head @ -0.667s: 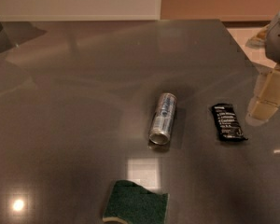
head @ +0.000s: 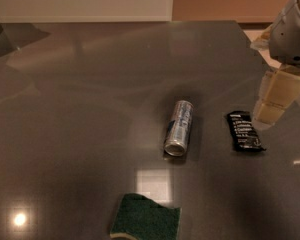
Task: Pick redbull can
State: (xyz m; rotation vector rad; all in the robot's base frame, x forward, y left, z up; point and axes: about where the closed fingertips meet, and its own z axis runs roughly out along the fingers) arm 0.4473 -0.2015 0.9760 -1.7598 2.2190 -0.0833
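Note:
The redbull can [head: 178, 127] is a slim silver can with blue markings. It lies on its side near the middle of the dark table [head: 90, 109], its round rim pointing toward the near edge. My gripper [head: 271, 115] hangs at the right edge of the view, above the table and to the right of the can and a flat black wrapper. It holds nothing that I can see.
A flat black snack wrapper [head: 245, 131] with white text lies right of the can, just left of the gripper. A green sponge [head: 146, 217] sits at the near edge, in front of the can. The table's right edge runs behind the arm.
The gripper has shifted slightly left, closer to the black wrapper. The can has shifted slightly right; the wrapper and sponge have not moved.

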